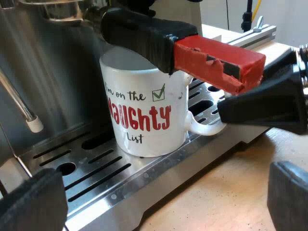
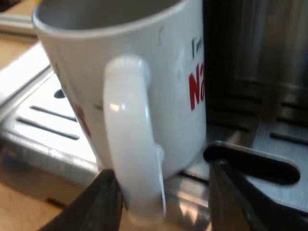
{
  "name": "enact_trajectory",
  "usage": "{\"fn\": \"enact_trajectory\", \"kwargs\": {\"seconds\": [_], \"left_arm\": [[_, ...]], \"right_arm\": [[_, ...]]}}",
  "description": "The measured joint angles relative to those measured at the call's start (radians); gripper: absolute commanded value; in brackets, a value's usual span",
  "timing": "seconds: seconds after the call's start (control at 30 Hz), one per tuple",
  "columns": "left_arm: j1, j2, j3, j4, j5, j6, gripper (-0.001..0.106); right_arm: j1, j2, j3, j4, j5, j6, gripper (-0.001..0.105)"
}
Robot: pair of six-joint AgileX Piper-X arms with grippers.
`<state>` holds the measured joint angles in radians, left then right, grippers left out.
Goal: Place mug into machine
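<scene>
A white mug (image 1: pixel 144 120) with red "NAUGHTY" lettering stands upright on the espresso machine's slotted drip tray (image 1: pixel 110 180). It sits under the locked holder's dark handle (image 1: pixel 139 31) and its red end (image 1: pixel 216 60). My right gripper (image 2: pixel 161 197) is open around the mug's handle (image 2: pixel 127 134): one finger lies close against the handle and the other stands apart from it. From the left wrist view, the right gripper (image 1: pixel 255 98) shows at the mug's handle. My left gripper (image 1: pixel 159 207) hangs open over the tray's edge, short of the mug, holding nothing.
A steam wand (image 1: pixel 21 106) with a white tip slants down beside the mug, in front of the machine's steel wall (image 1: pixel 53 77). The wooden tabletop (image 1: pixel 226 192) runs along the tray's edge. A metal rail (image 1: pixel 252 33) lies beyond the machine.
</scene>
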<state>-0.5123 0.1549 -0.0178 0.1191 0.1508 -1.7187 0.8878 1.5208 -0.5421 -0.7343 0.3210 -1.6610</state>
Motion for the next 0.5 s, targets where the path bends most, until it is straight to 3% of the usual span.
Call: {"fn": "enact_trajectory", "kwargs": {"seconds": [0.2,0.5], "left_arm": [[0.000,0.000,0.000,0.000,0.000,0.000,0.085],[0.000,0.000,0.000,0.000,0.000,-0.011,0.085]], "right_arm": [[0.000,0.018,-0.026,-0.029,-0.015,-0.012,0.044],[0.000,0.150,-0.158,-0.033,-0.019,-0.014,0.044]]}}
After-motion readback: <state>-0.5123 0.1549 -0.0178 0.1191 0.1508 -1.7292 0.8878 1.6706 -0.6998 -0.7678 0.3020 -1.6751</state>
